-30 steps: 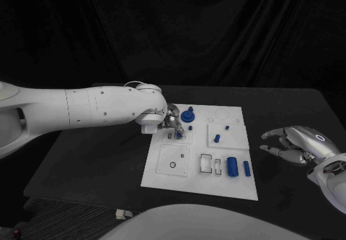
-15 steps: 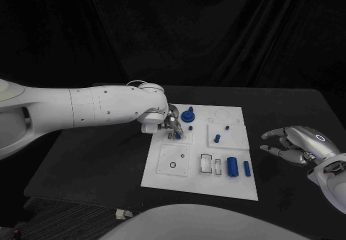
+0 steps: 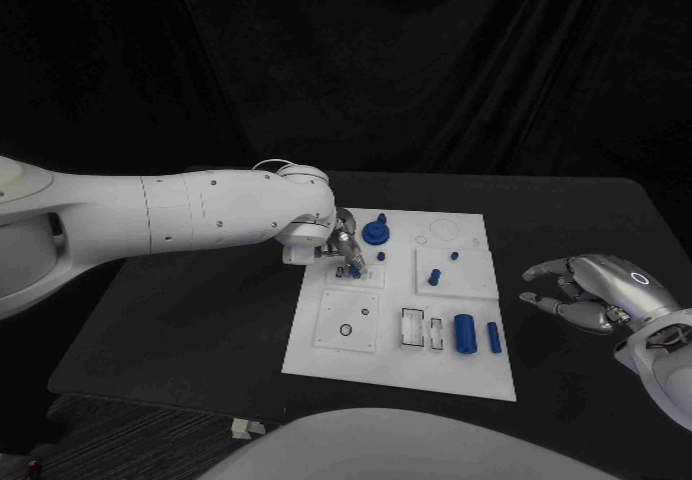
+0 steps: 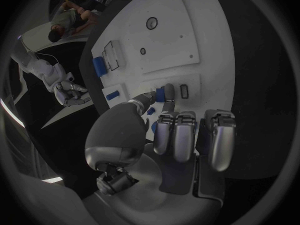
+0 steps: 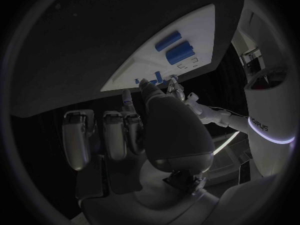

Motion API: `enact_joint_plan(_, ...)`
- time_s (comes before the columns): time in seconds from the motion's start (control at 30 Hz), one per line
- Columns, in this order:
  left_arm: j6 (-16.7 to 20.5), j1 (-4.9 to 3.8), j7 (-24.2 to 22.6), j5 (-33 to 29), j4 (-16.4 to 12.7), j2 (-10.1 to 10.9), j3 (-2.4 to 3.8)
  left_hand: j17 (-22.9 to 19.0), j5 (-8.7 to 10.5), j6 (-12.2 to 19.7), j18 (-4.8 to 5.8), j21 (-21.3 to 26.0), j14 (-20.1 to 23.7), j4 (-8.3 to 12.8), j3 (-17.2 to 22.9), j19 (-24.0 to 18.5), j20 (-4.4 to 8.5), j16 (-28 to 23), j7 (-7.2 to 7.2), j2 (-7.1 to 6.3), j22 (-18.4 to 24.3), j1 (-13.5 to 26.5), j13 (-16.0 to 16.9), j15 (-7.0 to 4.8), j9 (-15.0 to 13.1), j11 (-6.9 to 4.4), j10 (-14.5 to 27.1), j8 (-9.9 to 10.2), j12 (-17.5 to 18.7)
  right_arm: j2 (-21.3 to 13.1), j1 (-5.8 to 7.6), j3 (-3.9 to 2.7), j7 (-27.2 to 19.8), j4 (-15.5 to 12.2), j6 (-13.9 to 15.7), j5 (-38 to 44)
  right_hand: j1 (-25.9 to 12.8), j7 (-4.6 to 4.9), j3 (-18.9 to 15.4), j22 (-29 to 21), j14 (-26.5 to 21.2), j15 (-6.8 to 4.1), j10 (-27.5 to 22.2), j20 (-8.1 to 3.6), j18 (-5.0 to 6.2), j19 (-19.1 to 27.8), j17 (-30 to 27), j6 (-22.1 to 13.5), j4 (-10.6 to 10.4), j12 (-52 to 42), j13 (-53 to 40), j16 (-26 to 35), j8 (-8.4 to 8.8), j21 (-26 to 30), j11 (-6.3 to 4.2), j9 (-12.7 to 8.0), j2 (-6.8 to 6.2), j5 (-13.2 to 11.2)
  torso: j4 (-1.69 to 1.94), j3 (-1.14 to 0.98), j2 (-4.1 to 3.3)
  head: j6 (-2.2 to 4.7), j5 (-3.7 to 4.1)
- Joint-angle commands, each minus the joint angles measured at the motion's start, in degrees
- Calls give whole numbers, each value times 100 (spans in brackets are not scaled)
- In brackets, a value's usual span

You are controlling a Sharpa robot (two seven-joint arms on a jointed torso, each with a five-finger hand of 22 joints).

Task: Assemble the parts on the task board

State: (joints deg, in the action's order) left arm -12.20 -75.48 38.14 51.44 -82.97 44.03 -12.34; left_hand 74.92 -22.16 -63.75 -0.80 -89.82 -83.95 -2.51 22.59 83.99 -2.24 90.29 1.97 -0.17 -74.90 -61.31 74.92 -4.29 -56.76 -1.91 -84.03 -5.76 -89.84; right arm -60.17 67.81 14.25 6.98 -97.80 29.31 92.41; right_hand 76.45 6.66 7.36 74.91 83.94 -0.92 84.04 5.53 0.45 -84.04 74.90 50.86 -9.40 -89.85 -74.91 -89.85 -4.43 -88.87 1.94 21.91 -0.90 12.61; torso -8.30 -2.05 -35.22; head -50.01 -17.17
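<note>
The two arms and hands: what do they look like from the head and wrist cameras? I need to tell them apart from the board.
Both arms are glossy white with rounded shells. The left arm has small dark screw dots and a thin pale cable looped at the wrist. Each hand is silver metal with segmented fingers: left hand, right hand. The right hand's back bears a small ring marking.

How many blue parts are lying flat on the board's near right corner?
2: a thick cylinder and a thinner one beside it, toward the board's right edge. Other blue parts stand farther away.
</note>
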Motion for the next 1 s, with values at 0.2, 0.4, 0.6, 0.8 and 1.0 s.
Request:
enact_joint_plan(0.2, -119, -6, 24, 8, 36, -43, 3, 1508, 71, 13, 80, -18, -605, 13, 50, 601, 30, -29, -8, 43, -1510, -20, 1508, -23, -11, 0, -597, -20, -16, 3, -27, -2, 93, 2, 41, 34, 64, 0, 36, 1447, 606, -43, 596, -41, 2, -468, 1510, 51, -5, -15, -1509, -15, 36, 32, -23, -6, -7, 30, -3, -1, -1, 1, -3)
enact_joint_plan(0.4, -242, 2, 40, 8, 51, -62, 3, 1508, 88, 22, 80, -18, -605, 21, 71, 601, 29, -29, -7, 50, -1510, -21, 1508, -21, -10, 1, -597, -15, -16, 3, -30, -2, 93, 4, 44, 34, 64, 0, 36, 1447, 606, -43, 596, -41, 2, -468, 1510, 51, -5, -15, -1509, -15, 36, 32, -23, -6, -7, 30, 3, 2, -4, 1, 3)
enact_joint_plan(0.6, -244, 9, 39, 8, 65, -69, 3, 1508, 110, 30, 80, -18, -605, 24, 84, 601, 27, -29, -2, 54, -1510, -14, 1508, -19, -9, 4, -597, -11, -16, 5, -32, -2, 90, 4, 51, 34, 64, 0, 36, 1447, 606, -43, 596, -41, 2, -468, 1510, 51, -5, -15, -1509, -15, 36, 32, -23, -6, -7, 30, 2, 0, -2, 1, -1)
enact_joint_plan(0.8, -240, 16, 27, 8, 84, -89, 3, 1508, 110, 30, 80, -18, -605, 24, 84, 601, 27, -29, -2, 54, -1510, -14, 1508, -19, -9, 4, -597, -11, -16, 7, -33, -2, 88, 5, 57, 34, 64, 0, 36, 1447, 606, -43, 596, -41, 2, -468, 1510, 51, -5, -15, -1509, -15, 36, 32, -23, -6, -7, 30, 4, 0, -2, 1, -7)
enact_joint_plan(1.0, -239, 26, 17, 8, 106, -116, 2, 1508, 125, 32, 80, -18, -605, 24, 90, 601, 26, -29, 1, 53, -1510, -5, 1508, -17, -10, 6, -597, -9, -16, 10, -34, -2, 86, 7, 59, 34, 67, 4, 36, 1443, 606, -42, 596, -41, 4, -461, 1510, 59, -6, -15, -1509, -15, 40, 40, -20, -17, -13, 30, 5, 1, -3, 1, -5)
